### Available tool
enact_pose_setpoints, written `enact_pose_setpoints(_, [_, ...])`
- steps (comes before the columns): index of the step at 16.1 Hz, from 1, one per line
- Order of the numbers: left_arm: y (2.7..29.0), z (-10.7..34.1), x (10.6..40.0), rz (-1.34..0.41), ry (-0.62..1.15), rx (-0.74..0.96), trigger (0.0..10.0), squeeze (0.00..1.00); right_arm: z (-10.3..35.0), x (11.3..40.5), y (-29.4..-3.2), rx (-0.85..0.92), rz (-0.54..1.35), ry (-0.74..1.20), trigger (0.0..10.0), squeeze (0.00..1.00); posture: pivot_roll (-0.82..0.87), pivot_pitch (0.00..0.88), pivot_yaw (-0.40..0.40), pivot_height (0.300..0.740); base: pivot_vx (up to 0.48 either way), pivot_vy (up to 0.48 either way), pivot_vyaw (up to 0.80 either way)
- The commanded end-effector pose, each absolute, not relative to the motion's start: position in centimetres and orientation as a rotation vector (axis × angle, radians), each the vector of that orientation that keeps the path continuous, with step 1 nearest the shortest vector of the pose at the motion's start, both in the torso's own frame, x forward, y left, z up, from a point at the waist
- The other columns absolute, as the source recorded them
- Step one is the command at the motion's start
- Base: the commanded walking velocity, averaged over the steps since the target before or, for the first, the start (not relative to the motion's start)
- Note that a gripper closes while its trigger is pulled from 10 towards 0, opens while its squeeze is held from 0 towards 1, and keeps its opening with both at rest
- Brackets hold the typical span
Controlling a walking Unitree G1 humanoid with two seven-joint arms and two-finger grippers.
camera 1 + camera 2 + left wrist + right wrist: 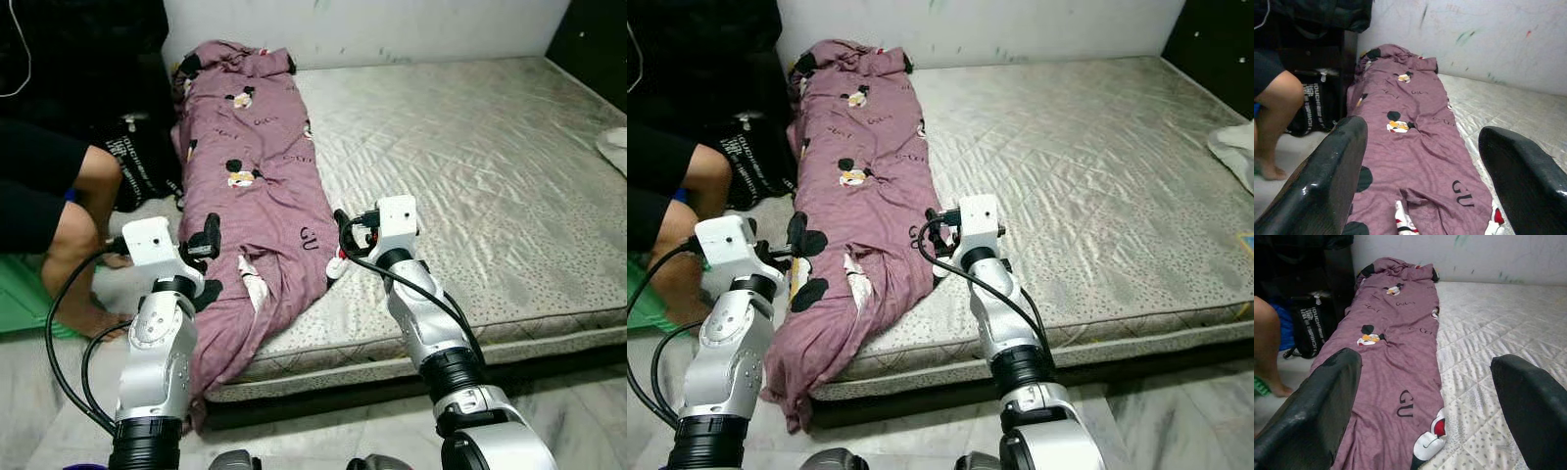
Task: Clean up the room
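From the left eye view, a long mauve cartoon-print blanket (260,206) lies folded lengthwise along the left edge of a grey quilted mattress (470,176), its near end drooping over the mattress's front corner toward the pale tiled floor (323,436). The left claw (208,238) sits at the blanket's near left edge; the right claw (345,233) sits at its near right edge. A seated person's bare legs (73,235) show beside the bed, next to a black printed bag (142,162).

The right eye view shows a white cloth (1236,149) at the mattress's far right edge.

In the left wrist view, the black fingers (1327,181) are spread wide, nothing gripped, above the blanket.

In the right wrist view, the fingers (1317,406) are likewise wide apart, straddling the blanket's right edge.
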State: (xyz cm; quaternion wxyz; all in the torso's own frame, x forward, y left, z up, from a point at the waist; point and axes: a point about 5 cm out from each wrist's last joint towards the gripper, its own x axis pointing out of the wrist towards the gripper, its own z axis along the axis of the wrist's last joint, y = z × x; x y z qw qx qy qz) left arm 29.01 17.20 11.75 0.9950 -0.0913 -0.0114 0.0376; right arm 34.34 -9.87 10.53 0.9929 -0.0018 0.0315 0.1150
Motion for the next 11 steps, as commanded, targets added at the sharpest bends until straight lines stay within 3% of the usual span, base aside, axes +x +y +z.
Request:
enact_pose_setpoints(1, [17.45, 11.87, 29.06, 0.088, -0.03, -0.173, 10.0, 0.0, 10.77, 34.38, -9.88, -0.003, 0.233, 0.052, 10.0, 0.0, 0.07, 0.017, 0.008, 0.701, 0.0, 0.0, 0.0])
enact_pose_setpoints(4, [17.65, 11.98, 29.12, 0.116, -0.037, -0.163, 10.0, 0.0, 10.86, 34.41, -9.91, 0.0, 0.232, 0.048, 10.0, 0.0, 0.07, 0.023, 0.009, 0.661, 0.0, 0.0, 0.0])
enact_pose_setpoints(11, [17.96, 11.98, 29.18, 0.147, -0.04, -0.166, 10.0, 0.0, 10.83, 34.47, -9.83, -0.006, 0.245, 0.053, 10.0, 0.0, 0.06, 0.027, 0.004, 0.647, 0.0, 0.0, 0.0])
